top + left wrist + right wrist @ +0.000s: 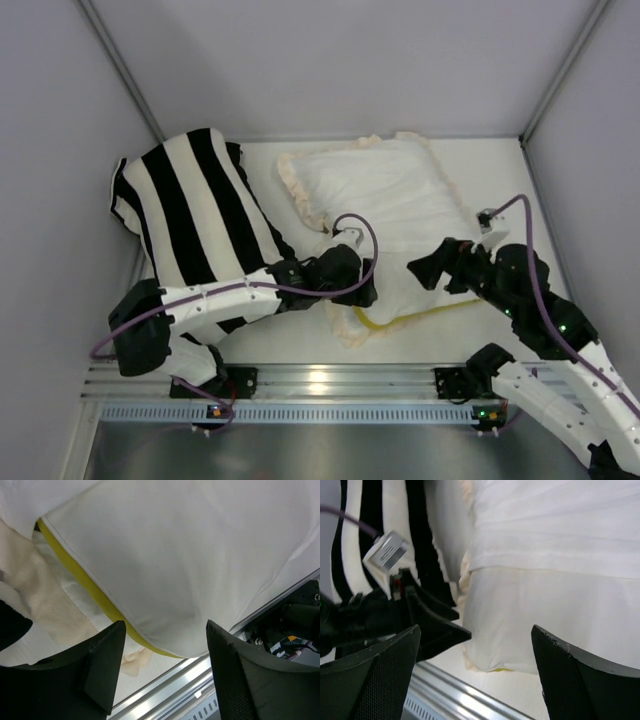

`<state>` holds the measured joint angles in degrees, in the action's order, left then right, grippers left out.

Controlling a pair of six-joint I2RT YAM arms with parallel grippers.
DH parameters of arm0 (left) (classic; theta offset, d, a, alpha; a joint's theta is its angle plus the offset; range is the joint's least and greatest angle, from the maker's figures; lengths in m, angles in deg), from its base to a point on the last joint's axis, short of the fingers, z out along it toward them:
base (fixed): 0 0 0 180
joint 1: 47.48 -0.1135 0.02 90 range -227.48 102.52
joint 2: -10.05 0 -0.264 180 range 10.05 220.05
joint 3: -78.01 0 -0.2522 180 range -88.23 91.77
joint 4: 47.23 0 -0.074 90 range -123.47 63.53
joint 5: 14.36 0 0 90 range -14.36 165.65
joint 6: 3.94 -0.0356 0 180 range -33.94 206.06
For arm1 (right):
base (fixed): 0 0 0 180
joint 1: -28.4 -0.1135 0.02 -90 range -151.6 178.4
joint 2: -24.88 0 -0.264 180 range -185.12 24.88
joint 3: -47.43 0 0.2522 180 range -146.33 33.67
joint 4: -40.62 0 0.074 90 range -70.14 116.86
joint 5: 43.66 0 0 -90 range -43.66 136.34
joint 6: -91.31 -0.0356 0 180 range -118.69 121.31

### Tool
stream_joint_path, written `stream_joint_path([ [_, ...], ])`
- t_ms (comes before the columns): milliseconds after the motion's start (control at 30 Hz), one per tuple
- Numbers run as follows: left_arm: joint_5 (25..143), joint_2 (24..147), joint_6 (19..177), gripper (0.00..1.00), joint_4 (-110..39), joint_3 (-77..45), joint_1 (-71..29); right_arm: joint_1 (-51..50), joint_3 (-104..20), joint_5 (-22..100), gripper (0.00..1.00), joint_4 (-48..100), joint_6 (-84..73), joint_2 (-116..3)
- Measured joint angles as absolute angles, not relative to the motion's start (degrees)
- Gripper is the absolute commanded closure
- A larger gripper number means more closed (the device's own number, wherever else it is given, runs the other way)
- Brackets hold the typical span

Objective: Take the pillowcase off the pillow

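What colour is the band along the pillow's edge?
Bright yellow band, clearest in the left wrist view.

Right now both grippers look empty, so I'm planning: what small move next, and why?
Probably close the left gripper on the pillow at its yellow-banded end: the open fingers frame that edge, which pokes out of the pillowcase. The right gripper is open too.

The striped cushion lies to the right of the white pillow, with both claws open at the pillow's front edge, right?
No: the striped cushion lies to the left of the pillow, as the top view shows. The rest holds.
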<state>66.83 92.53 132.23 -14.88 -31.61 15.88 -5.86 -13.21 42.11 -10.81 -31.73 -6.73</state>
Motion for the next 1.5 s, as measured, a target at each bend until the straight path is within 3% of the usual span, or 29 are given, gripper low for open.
stream_joint_path([
  [167,64.1,91.5,131.4,0.26,-14.9,-29.2,16.8,-5.9,-17.8,60.1,0.13,-16.2,-35.7,-4.8],
  [333,62.5,95.6,129.3,0.25,-14.6,-23.2,20.4,-5.9,-19.7,68.7,0.14,-19.8,-37.3,-7.9],
  [1000,44.9,110.1,127.6,0.19,-3.7,-16.1,30.6,-5.9,-21.6,72.8,0.15,-21.0,-37.3,-9.7],
  [1067,43.7,111.8,127.7,0.28,-3.2,-15.8,31.0,-5.9,-21.6,72.8,0.15,-21.0,-37.3,-9.4],
  [1100,43.0,112.7,127.8,0.41,-3.2,-15.6,31.1,-5.9,-21.6,72.9,0.15,-21.0,-37.3,-9.1],
  [1133,42.3,113.4,127.9,0.56,-3.1,-15.5,31.3,-5.9,-21.6,72.9,0.15,-21.0,-37.3,-8.9],
  [1167,41.5,113.9,128.3,0.95,-3.0,-15.4,31.4,-5.9,-21.5,73.0,0.15,-21.0,-37.3,-8.7],
  [1200,40.9,114.3,128.4,1.0,-3.0,-15.4,31.4,-5.9,-21.5,73.1,0.15,-21.1,-37.3,-8.5],
  [1500,36.9,107.8,131.9,1.0,-2.6,-20.9,31.5,-5.9,-21.0,71.7,0.16,-20.6,-35.1,-13.1],
])
